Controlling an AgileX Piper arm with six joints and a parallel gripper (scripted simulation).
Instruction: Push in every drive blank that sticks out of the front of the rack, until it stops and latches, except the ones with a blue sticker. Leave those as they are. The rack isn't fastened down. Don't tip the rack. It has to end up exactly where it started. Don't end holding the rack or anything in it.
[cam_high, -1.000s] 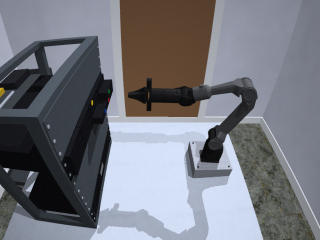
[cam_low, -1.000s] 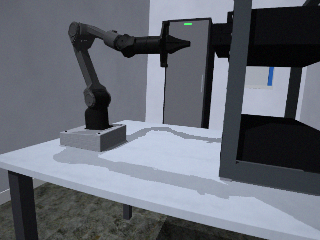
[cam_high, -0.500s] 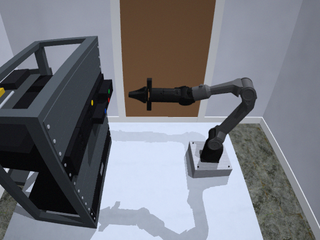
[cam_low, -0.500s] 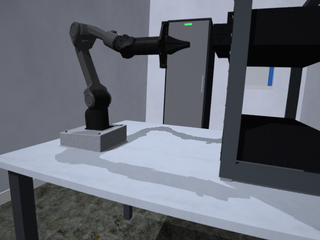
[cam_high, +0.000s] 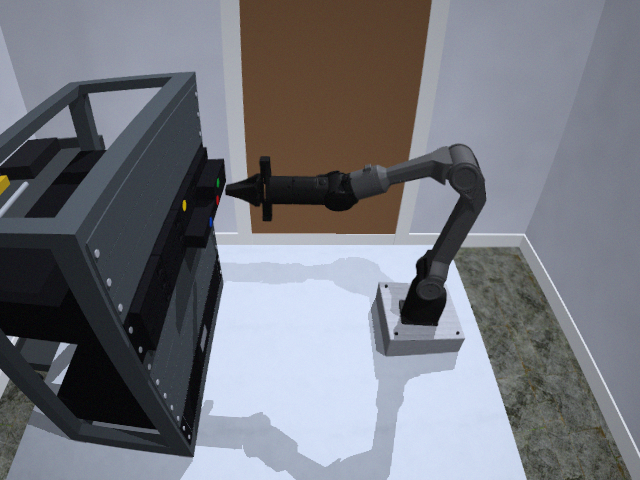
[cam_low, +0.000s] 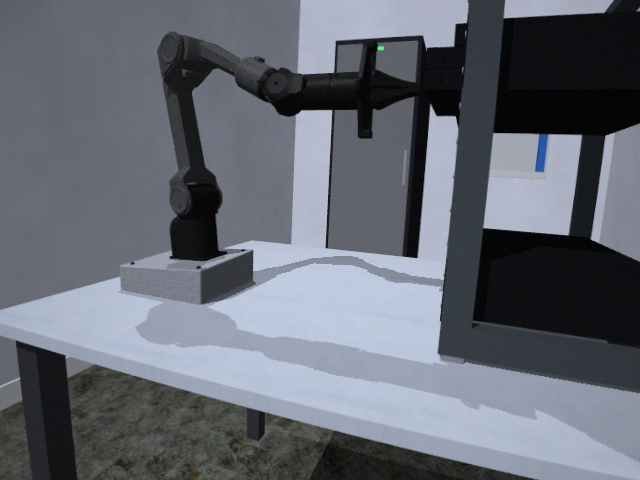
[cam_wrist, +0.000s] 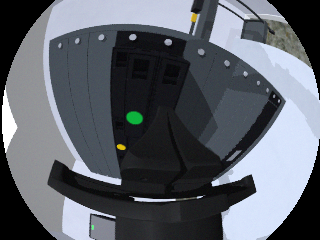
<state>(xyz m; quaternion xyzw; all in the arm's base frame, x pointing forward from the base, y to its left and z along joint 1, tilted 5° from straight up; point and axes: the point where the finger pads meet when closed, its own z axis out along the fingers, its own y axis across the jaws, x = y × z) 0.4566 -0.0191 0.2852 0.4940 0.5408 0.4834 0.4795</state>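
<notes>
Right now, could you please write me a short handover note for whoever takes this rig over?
Gripper: shut, empty, its tip at the face of the red-sticker blank, set to push.
Rack: upright on the table.
Blanks: green, red and blue stick out at the upper front; the yellow one sits further back.
Done: none visibly latched.
Left: push red, then green; check whether yellow is fully seated; leave blue; withdraw without shifting the rack.
</notes>
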